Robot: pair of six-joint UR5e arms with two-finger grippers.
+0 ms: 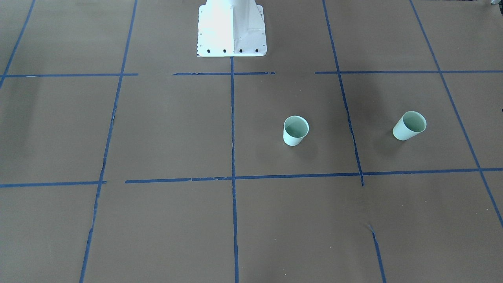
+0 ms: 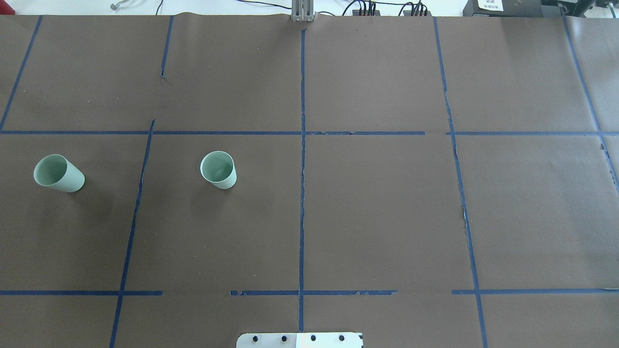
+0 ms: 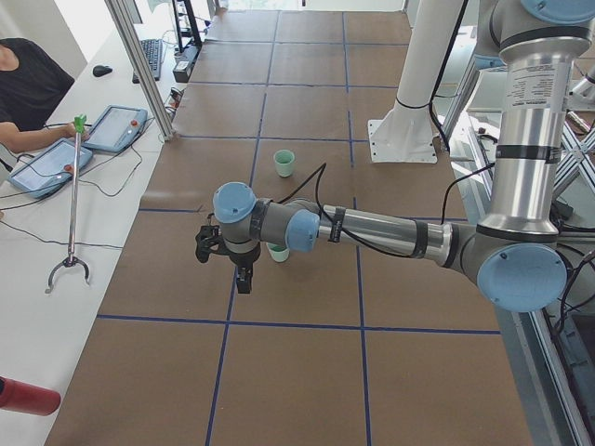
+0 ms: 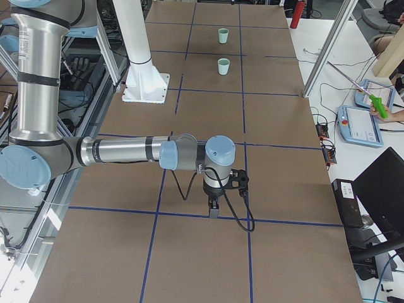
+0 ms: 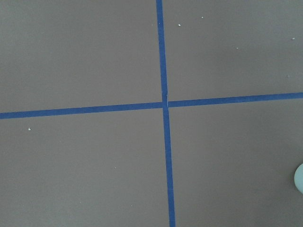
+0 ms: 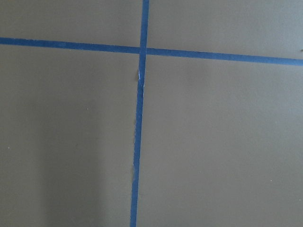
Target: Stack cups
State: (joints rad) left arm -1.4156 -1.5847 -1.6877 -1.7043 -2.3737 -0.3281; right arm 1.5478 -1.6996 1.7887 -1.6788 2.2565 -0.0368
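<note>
Two pale mint-green cups stand upright and apart on the brown table, both on my left side. One cup (image 2: 218,169) (image 1: 295,131) is nearer the middle. The other cup (image 2: 58,173) (image 1: 409,125) is near the left edge. My left gripper (image 3: 243,277) hangs above the table close to the outer cup (image 3: 278,252), which is partly hidden behind the arm. A sliver of a cup (image 5: 299,177) shows at the left wrist view's right edge. My right gripper (image 4: 213,208) hangs over bare table far from both cups. Both grippers are open.
Blue tape lines (image 2: 302,169) divide the brown table into squares. The white robot pedestal (image 1: 232,31) stands at my edge. Operators with tablets (image 3: 56,163) sit at a side table beyond the far edge, one holding a grabber tool (image 3: 72,214).
</note>
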